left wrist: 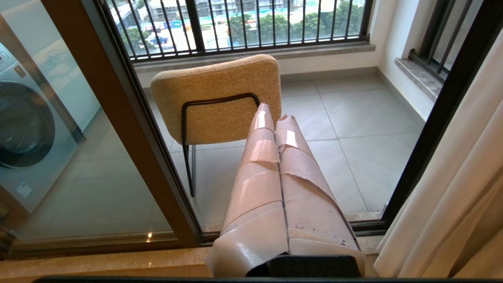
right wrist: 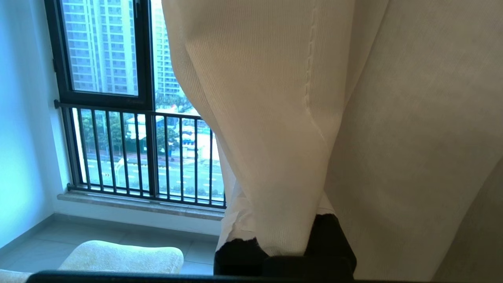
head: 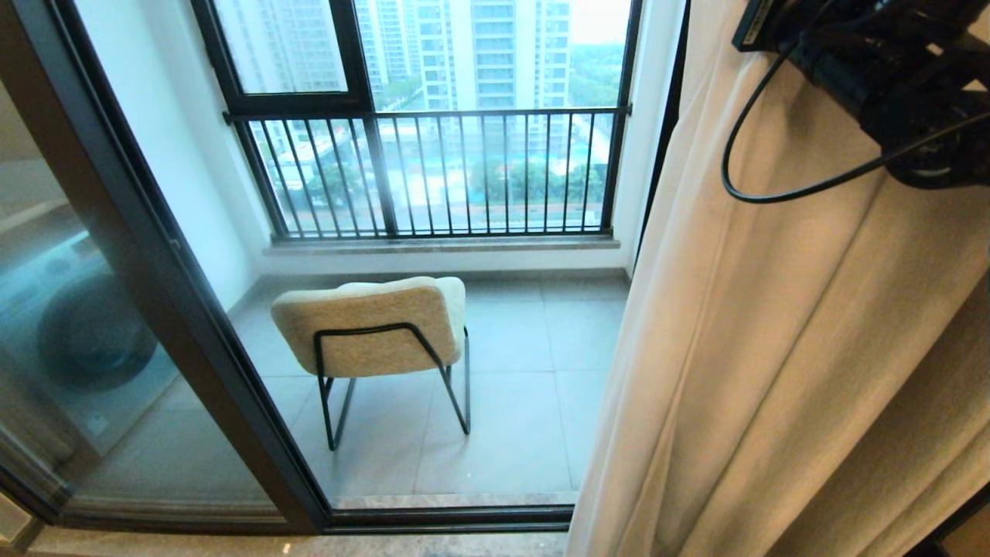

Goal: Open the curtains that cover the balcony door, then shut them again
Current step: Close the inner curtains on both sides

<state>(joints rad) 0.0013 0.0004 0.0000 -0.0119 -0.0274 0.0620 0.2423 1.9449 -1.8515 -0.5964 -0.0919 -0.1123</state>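
1. You are looking out over a grey tiled balcony floor (head: 510, 433), where a cream chair (head: 375, 325) is sitting at 6 o'clock from the barred outer window (head: 433, 174).
2. The balcony door (head: 166, 309) frame is running along your 9 o'clock side; the curtains (head: 781, 348) are hanging bunched at 3 o'clock, leaving the opening uncovered.
3. Your right gripper (right wrist: 285, 239) is clenching a fold of the curtains (only its wrist view is showing this).
4. Your left gripper (left wrist: 275, 116) is pressed together, grasping nothing, and its view and the head view are showing a washing machine (left wrist: 23, 133) behind the glass.
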